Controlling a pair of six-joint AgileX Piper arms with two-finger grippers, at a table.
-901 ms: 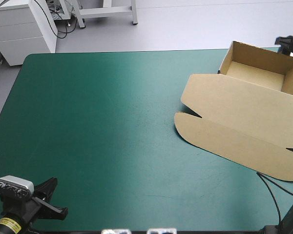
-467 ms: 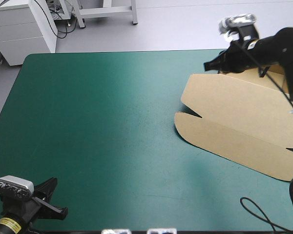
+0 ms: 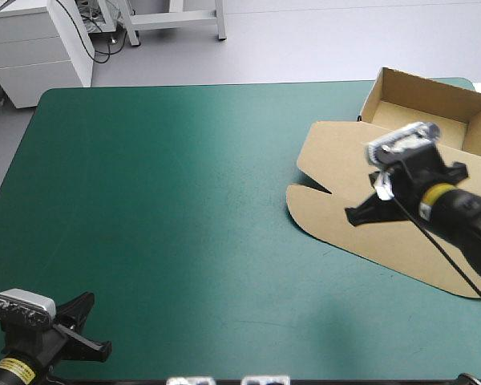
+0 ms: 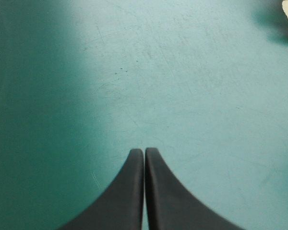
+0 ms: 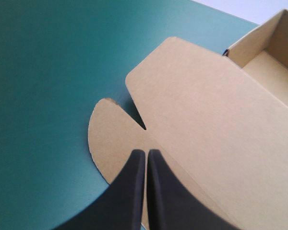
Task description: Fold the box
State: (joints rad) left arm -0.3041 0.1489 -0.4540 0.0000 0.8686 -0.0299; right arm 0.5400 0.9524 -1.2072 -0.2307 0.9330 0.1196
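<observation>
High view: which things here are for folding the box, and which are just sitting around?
For the job:
box, tray open, lid flat
right tool, shut, over the lid

Just sitting around:
left tool, shut, at the table's near left corner, far from the box
teal-green cover, only underneath everything

Your left gripper (image 4: 144, 151): fingers pressed together, arm held low at near left. Your right gripper (image 5: 146, 152): fingers together too, arm reaching in from right, angled downward.
</observation>
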